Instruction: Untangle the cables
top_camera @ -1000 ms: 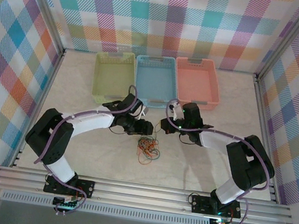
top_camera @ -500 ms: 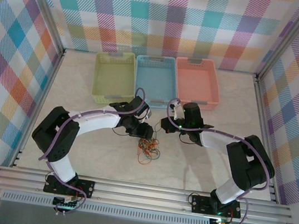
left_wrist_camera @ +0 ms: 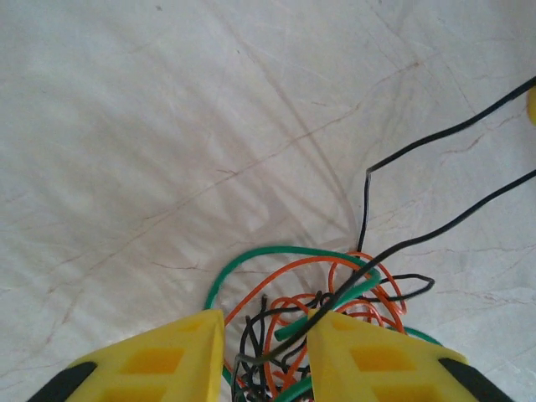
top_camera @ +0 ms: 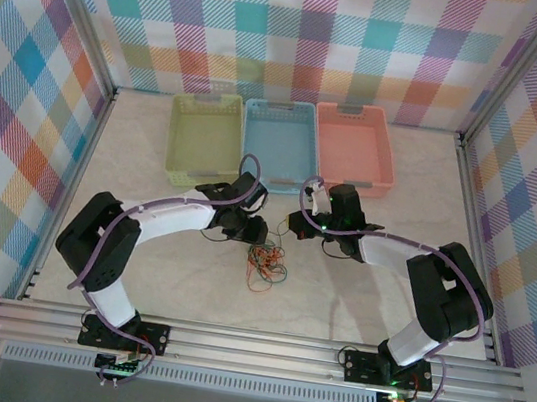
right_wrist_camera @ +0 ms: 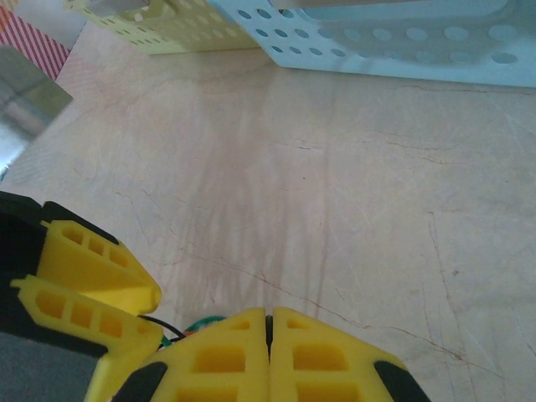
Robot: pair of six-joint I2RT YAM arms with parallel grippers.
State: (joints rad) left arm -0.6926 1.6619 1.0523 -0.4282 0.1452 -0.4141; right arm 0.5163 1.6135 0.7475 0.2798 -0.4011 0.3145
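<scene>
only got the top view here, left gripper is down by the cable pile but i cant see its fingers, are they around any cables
observer: yes. In the left wrist view the left gripper has its two fingers apart, with green, orange and black cables lying in the gap.
operator: and the right one, open or shut
observer: the right gripper is shut, fingers pressed together. Whether a strand is pinched between them I can't tell.
operator: any strand leaving the pile
observer: a black cable rises out of the tangle and runs off toward the upper right of the left wrist view.
</scene>
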